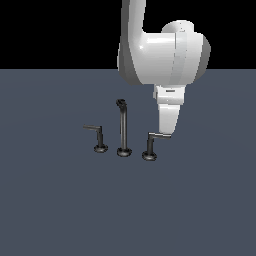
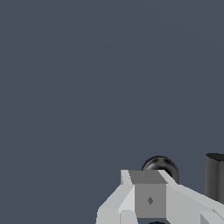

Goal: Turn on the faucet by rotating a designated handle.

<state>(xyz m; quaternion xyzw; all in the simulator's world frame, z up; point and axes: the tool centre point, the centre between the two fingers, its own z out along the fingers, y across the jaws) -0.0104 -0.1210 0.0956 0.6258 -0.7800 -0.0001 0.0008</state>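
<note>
Exterior view: the faucet (image 1: 123, 129) stands as three separate dark metal pieces in a row on the flat grey-blue table (image 1: 60, 210). The tall thin spout (image 1: 123, 127) with its curled tip is in the middle, upright on a round base. On the exterior view's left of it stands the smaller handle (image 1: 98, 137), an L-shaped lever whose bar points toward the exterior view's left. On the exterior view's right of the spout stands the handle (image 1: 153, 144) of the task, a short dark post on a round base with a brighter bar that points toward the exterior view's right. The white arm (image 1: 160, 55) comes down from above, and the tool (image 1: 167, 131) reaches the outer end of that bar; tool and bar appear to touch, though the exact contact is hidden by the tool's body. Whether the tool's fingers are apart or together cannot be told from this view.

Wrist view: a pale grey finger (image 2: 146, 197) fills the lower part of the picture. A rounded dark metal part (image 2: 162, 165) shows just behind it, and a dark cylinder (image 2: 215, 177) stands beside it at the picture's edge. The second finger is not clearly shown, so the tool's state remains undetermined here as well.
</note>
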